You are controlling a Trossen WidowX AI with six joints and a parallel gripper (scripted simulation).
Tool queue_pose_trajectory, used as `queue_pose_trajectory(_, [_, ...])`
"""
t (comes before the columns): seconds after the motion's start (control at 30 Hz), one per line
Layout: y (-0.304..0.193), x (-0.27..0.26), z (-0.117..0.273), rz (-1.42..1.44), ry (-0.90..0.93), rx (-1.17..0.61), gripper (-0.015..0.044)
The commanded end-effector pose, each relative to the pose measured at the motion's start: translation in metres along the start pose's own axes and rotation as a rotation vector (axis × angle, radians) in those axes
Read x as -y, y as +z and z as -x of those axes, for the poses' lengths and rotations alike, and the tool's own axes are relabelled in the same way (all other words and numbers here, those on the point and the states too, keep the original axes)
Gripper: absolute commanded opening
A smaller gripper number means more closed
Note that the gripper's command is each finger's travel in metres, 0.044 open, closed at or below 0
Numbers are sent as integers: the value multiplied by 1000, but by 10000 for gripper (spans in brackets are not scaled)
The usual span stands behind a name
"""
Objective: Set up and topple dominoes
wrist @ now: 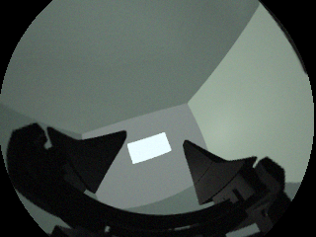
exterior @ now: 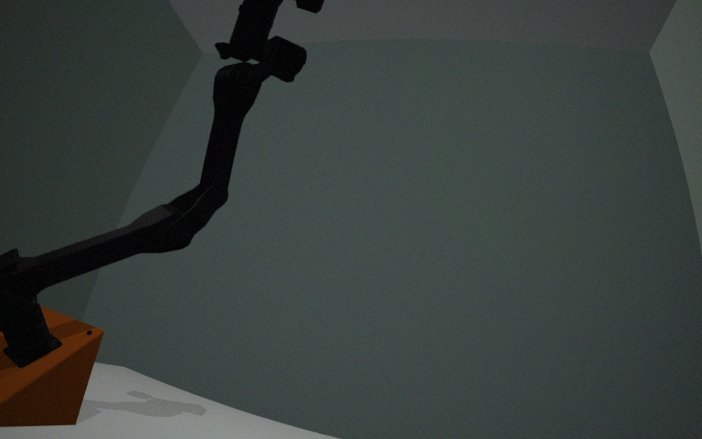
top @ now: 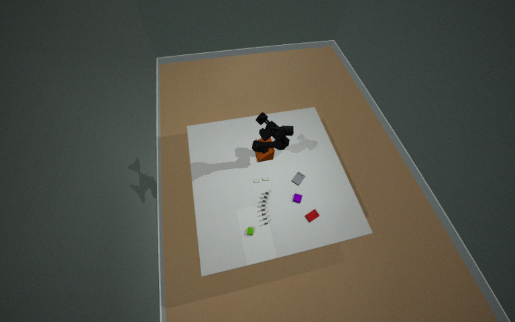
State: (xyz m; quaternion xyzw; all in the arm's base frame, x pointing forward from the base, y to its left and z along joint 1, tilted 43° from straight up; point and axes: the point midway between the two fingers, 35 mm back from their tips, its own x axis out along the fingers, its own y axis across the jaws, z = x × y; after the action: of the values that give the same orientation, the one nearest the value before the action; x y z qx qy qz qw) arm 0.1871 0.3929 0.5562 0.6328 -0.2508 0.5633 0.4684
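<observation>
Several small dominoes [top: 263, 210] stand in a slightly curved row on the white mat [top: 220, 235] in the top view. Two cream dominoes [top: 256, 181] [top: 265, 179] lie flat side by side between the arm's base and the row's near-base end. My gripper [wrist: 156, 138] is open and empty in the wrist view, its fingers wide apart and pointing up at the ceiling light. The arm is raised high over its base, far from the dominoes. The exterior view shows the arm, but its fingers are out of frame and no dominoes are in view.
A green block [top: 250, 231] stands close to the row's far end. A purple block [top: 297, 198], a red block [top: 312, 215] and a grey block [top: 298, 178] lie to the right of the row. The orange base [top: 265, 155] [exterior: 88, 378] carries the arm.
</observation>
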Motion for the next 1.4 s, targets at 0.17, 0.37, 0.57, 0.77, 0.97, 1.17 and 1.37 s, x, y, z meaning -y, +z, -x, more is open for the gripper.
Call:
queue_pose_trajectory(0.17, [13, -58, -14, -179, 88, 54, 440])
queue_pose_trajectory(0.37, [33, -153, -21, -393, 265, 99, 440])
queue_pose_trajectory(0.57, [78, -244, -16, -633, 457, 161, 440])
queue_pose_trajectory(0.77, [149, -315, 4, -880, 645, 277, 440])
queue_pose_trajectory(0.97, [221, -350, 28, -1072, 800, 399, 440])
queue_pose_trajectory(1.17, [288, -362, 64, -1226, 976, 517, 440])
queue_pose_trajectory(1.37, [356, -357, 96, -1351, 1125, 657, 440])
